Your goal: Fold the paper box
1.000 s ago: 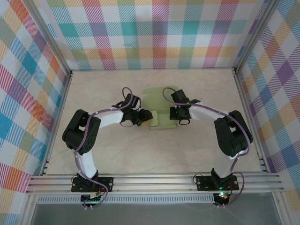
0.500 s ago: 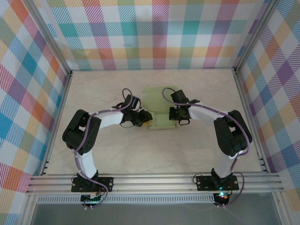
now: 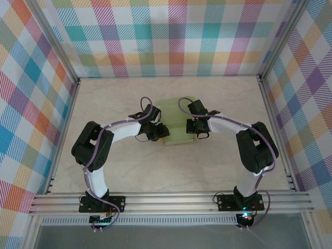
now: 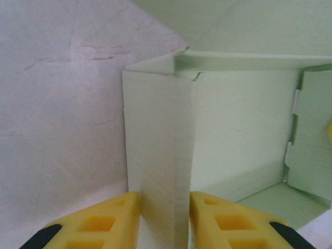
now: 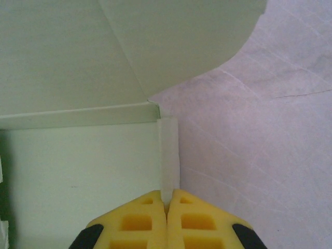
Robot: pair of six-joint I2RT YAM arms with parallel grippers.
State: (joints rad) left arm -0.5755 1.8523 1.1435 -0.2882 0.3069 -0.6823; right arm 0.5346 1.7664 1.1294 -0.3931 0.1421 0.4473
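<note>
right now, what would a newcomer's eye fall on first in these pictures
The pale green paper box at the middle of the table, half folded with a rounded flap open at its far side, draws the eye first. The right gripper pinches its right wall, and the left gripper straddles its left wall. Bright plaid walls ring the scene.

1. The desk [image 3: 218,166] is a pale beige top with a faint marbled pattern.
2. Close up, thin vein-like lines run across the desk surface [image 4: 62,104], and more fine creases show on another patch [image 5: 259,129].
3. Checked walls in pink, teal, yellow, orange and purple stand behind [image 3: 176,36], on the left [image 3: 26,104] and on the right [image 3: 306,93].
4. Silver metal rails [image 3: 171,202] run along the near edge.
5. Slanted metal posts [image 3: 54,46] frame the back corners.
</note>
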